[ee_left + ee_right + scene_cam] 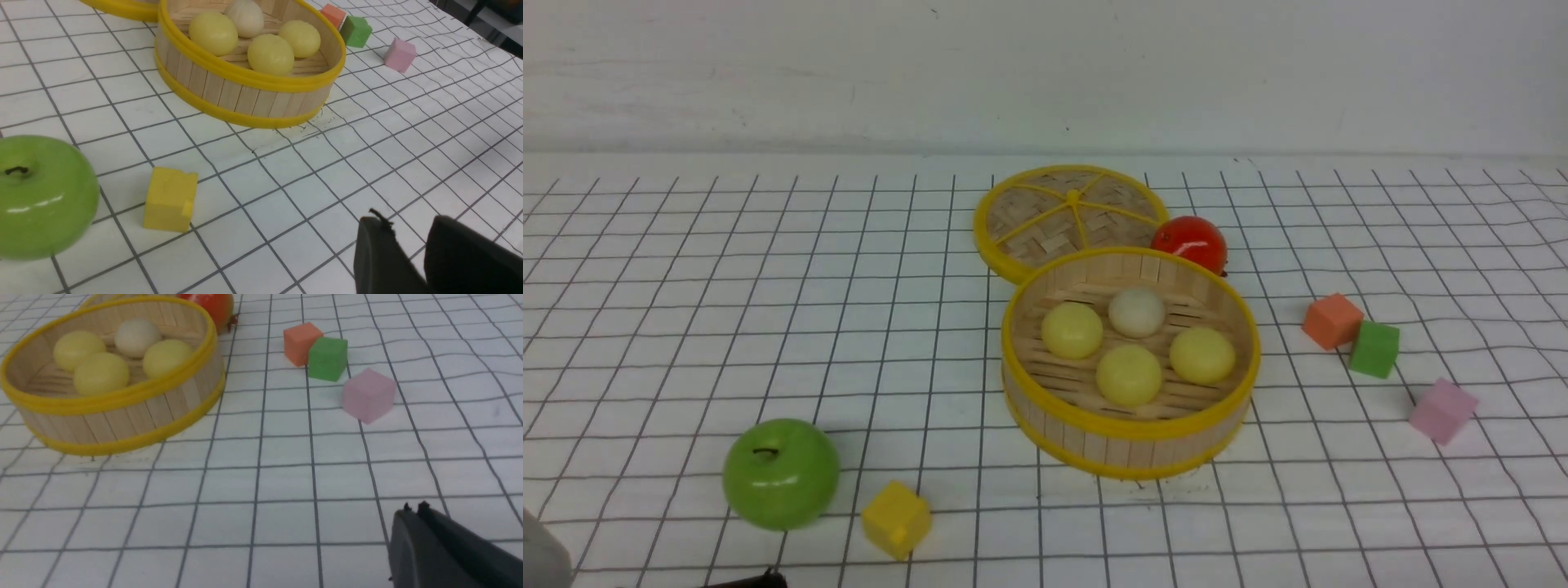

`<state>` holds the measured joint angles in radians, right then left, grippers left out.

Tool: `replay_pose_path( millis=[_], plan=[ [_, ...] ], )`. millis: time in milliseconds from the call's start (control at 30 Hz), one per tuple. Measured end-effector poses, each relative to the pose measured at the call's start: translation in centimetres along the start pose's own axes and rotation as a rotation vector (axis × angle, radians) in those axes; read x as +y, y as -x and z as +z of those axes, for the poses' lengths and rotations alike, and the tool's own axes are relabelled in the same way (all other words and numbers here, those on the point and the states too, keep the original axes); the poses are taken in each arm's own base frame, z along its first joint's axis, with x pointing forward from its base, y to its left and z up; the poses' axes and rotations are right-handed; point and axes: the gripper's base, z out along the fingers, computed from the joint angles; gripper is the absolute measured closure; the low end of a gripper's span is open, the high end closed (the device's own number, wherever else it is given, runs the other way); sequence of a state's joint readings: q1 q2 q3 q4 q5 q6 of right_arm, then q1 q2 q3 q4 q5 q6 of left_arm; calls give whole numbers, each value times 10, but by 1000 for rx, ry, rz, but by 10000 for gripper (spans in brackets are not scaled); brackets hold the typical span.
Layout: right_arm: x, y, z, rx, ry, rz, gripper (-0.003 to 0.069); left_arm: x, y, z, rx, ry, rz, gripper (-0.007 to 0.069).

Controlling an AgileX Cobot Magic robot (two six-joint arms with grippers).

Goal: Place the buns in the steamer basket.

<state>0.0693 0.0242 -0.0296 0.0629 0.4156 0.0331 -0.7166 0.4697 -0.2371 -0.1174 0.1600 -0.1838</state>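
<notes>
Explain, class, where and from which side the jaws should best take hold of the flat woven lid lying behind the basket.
Probably the lid's far rim, from above and behind. It lies flat, so only the thin yellow edge offers a hold; the steamer basket covers its near edge and the tomato crowds the robot's right side.

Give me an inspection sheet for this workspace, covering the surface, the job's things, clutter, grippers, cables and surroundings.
Surface: white cloth with a black grid, wrinkled toward the right.
Job's things: steamer basket upright at centre; four buns inside, three pale yellow buns and one off-white bun. No bun lies outside it.
Clutter: woven lid flat behind the basket; red tomato beside it; green apple and yellow cube front left; orange cube, green cube and pink cube to the right.
Grippers: left gripper partly open, empty; right gripper shut, empty. Both are clear of the basket.
Cables: nothing seen.
Surroundings: plain white wall behind.
</notes>
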Motion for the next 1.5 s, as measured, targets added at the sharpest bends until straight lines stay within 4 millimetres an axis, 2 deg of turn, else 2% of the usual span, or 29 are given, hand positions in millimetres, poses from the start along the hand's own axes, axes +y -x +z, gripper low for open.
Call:
replay_pose_path(
  millis=[67, 867, 1033, 1133, 1233, 1333, 1433, 1500],
  plan=[
    [-2, -12, 3, 4, -5, -8, 675, 0, 0, 0, 0, 0, 0, 443],
    [-1, -11, 3, -10, -1, -2, 657, 0, 0, 0, 0, 0, 0, 420],
    [-1, -11, 3, -11, -1, -2, 654, 3, 4, 0, -58, 21, 62, 420],
    [-1, -11, 3, -11, -1, -3, 650, 12, 8, -6, -157, 99, 23, 454],
    [-1, -11, 3, -12, -1, -3, 647, 24, 10, -21, -287, 217, -52, 529],
    [-1, -11, 3, -12, -1, -3, 644, 33, -1, -39, -401, 348, -85, 630],
    [-1, -11, 3, -12, -1, -3, 642, 40, -20, -45, -439, 439, -99, 638],
    [-1, -11, 3, -13, -1, -3, 638, 49, -45, -42, -427, 514, -120, 638]
  ],
)
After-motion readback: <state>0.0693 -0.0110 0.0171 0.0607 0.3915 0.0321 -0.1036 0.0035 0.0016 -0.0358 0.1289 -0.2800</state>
